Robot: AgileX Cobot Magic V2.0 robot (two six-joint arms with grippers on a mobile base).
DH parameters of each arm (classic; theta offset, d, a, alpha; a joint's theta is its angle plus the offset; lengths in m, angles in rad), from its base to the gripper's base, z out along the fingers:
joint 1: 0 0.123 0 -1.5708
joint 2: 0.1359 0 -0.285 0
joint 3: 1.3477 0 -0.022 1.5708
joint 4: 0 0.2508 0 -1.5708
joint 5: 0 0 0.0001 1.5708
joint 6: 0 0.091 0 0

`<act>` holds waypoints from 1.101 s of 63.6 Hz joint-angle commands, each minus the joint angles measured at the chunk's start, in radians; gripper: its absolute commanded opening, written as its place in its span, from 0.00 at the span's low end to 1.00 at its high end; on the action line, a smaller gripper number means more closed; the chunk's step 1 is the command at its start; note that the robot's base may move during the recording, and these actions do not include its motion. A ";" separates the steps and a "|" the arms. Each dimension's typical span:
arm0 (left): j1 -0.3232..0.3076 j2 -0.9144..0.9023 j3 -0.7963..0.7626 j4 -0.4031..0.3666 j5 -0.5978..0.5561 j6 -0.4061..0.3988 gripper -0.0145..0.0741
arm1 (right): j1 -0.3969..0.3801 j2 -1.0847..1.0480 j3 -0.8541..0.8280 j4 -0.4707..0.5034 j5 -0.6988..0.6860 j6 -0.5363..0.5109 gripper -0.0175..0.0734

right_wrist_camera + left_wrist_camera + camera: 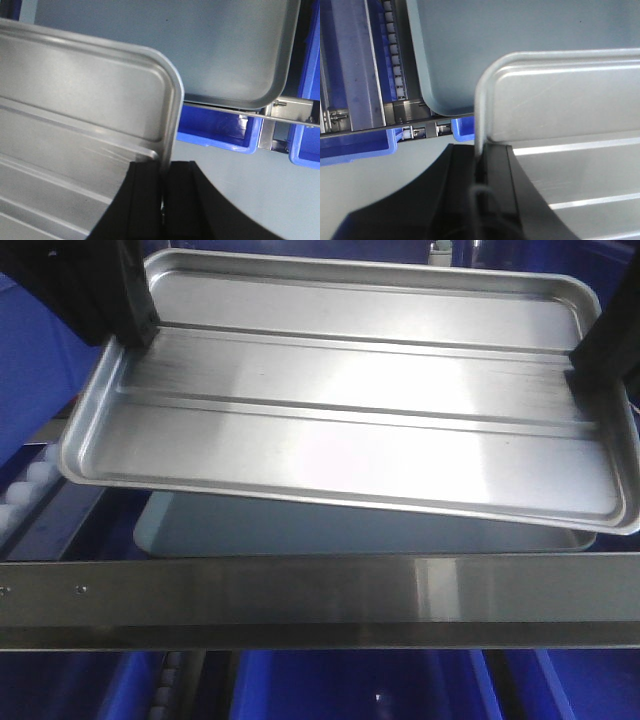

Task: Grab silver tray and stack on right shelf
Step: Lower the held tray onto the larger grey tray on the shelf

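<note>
Front view, tray: the tray [350,430] hangs in the air, tilted slightly, over the shelf [320,592], whose steel front runs below it.
Front view, grip: the left gripper [135,332] and right gripper [590,370] each pinch a short end. Two holds at opposite ends likely keep so wide a sheet from twisting.
Front view, below: a grey tray [300,530] already lies on the shelf, directly under the tray. The stacking spot is judged to be on top of it.
Left wrist view, grip: the left gripper [480,155] is closed tight on the tray's [570,105] raised rim, one jaw inside, one outside.
Left wrist view, below: the grey tray [495,45] and white rollers [395,50] sit beneath, apart from the tray.
Right wrist view, grip: the right gripper [165,167] clamps the opposite rim of the tray [75,100] the same way.
Right wrist view, below: the grey tray's [175,45] corner shows past the rim, with blue bins [215,132] lower down.
Step judged: lowering is not yet done.
</note>
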 commanded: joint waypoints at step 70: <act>0.081 0.064 -0.095 0.145 -0.163 0.014 0.06 | -0.038 0.080 -0.190 -0.061 -0.065 -0.083 0.26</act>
